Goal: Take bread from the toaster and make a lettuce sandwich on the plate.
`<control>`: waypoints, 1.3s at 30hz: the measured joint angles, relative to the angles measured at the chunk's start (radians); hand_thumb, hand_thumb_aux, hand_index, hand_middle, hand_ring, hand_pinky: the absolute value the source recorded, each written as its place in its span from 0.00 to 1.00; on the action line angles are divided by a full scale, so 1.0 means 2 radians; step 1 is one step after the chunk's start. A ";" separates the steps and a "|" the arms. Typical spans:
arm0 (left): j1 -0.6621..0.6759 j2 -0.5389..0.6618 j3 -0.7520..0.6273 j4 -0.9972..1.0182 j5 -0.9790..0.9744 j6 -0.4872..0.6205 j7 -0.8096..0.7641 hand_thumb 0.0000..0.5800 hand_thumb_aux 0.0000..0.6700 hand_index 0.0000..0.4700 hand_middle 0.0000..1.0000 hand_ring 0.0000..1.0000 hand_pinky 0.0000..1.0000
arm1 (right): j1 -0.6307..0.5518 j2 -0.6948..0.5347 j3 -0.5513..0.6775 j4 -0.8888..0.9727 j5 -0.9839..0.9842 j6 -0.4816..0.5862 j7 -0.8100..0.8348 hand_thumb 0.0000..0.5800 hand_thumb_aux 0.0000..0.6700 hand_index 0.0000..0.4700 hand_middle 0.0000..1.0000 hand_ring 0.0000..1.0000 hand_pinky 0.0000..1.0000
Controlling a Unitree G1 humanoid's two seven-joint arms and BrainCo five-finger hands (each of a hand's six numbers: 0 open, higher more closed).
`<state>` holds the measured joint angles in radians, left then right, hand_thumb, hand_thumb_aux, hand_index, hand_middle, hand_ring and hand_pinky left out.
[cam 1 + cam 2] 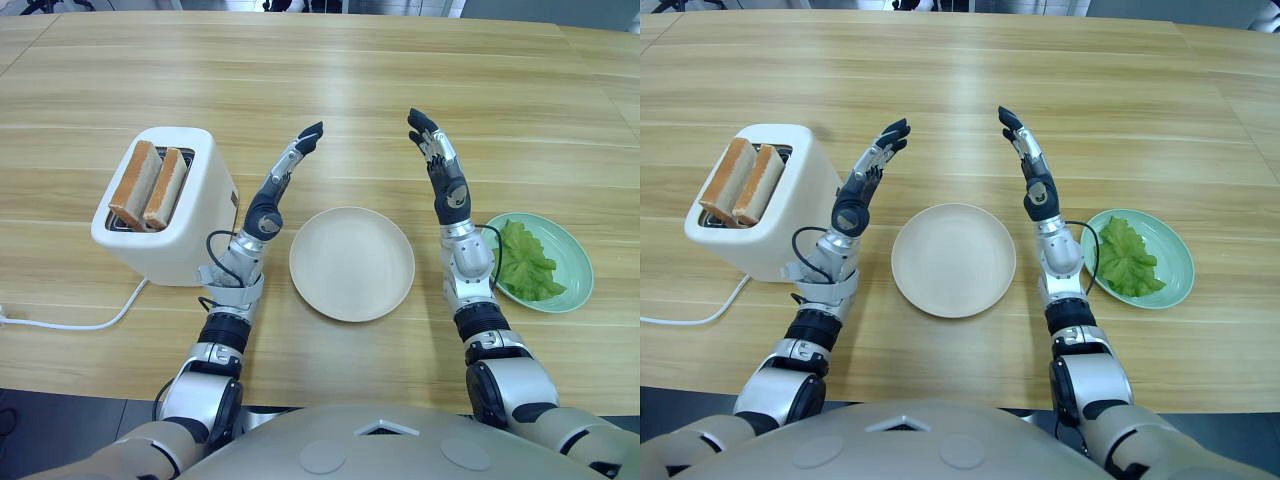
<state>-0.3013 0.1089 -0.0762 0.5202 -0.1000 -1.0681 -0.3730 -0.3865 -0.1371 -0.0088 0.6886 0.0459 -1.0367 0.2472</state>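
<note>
A white toaster [190, 225] stands at the left of the frame on the wooden table [320, 70], with 2 slices of bread [150, 185] upright in its slots. A white cord [70, 323] runs from its base toward the left edge. A cream plate [352, 263] sits at the centre. At the right, a leaf of lettuce [522, 260] lies on a green plate [576, 262]. The left hand [290, 160] is raised between the toaster and the cream plate, fingers stretched out and released, grasping nothing. The right hand [437, 155] is raised between the 2 plates, fingers likewise straight and holding nothing.
</note>
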 measured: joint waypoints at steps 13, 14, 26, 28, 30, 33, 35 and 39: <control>0.002 -0.004 -0.006 -0.009 -0.001 0.010 -0.001 0.00 0.00 0.00 0.00 0.00 0.00 | 0.014 -0.006 0.019 -0.022 0.033 -0.018 0.049 0.00 0.00 0.00 0.00 0.00 0.00; 0.002 -0.004 -0.008 -0.012 -0.002 0.012 -0.001 0.00 0.00 0.00 0.00 0.00 0.00 | 0.015 -0.007 0.019 -0.022 0.036 -0.018 0.051 0.00 0.00 0.00 0.00 0.00 0.00; 0.166 0.132 -0.029 -0.403 -0.451 0.246 -0.223 0.00 0.00 0.00 0.00 0.00 0.00 | 0.010 0.003 0.019 -0.014 0.029 -0.018 0.051 0.00 0.00 0.00 0.00 0.00 0.00; 0.191 0.145 0.031 -0.439 -0.559 0.307 -0.281 0.00 0.00 0.00 0.00 0.00 0.00 | 0.009 0.006 0.019 -0.014 0.024 -0.018 0.049 0.00 0.00 0.00 0.00 0.00 0.00; 0.203 0.153 0.100 -0.445 -0.636 0.349 -0.319 0.00 0.00 0.00 0.00 0.00 0.00 | 0.009 0.006 0.018 -0.013 0.020 -0.018 0.048 0.00 0.00 0.00 0.00 0.00 0.00; 0.210 0.153 0.196 -0.442 -0.680 0.381 -0.337 0.00 0.00 0.00 0.00 0.00 0.00 | 0.009 0.007 0.018 -0.011 0.018 -0.019 0.046 0.00 0.00 0.00 0.00 0.00 0.00; 0.210 0.155 0.246 -0.439 -0.635 0.365 -0.335 0.00 0.00 0.00 0.00 0.00 0.00 | 0.009 0.007 0.018 -0.008 0.014 -0.019 0.042 0.00 0.00 0.00 0.00 0.00 0.00; 0.182 0.170 0.299 -0.407 -0.439 0.286 -0.321 0.00 0.00 0.00 0.00 0.00 0.00 | 0.009 0.002 0.014 -0.006 0.009 -0.019 0.035 0.00 0.00 0.00 0.00 0.00 0.00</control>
<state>0.0627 0.4496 0.5212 -0.2941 -0.9781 -0.4967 -1.0143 -0.3675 -0.1333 0.0196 0.6772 0.0640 -1.0737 0.3176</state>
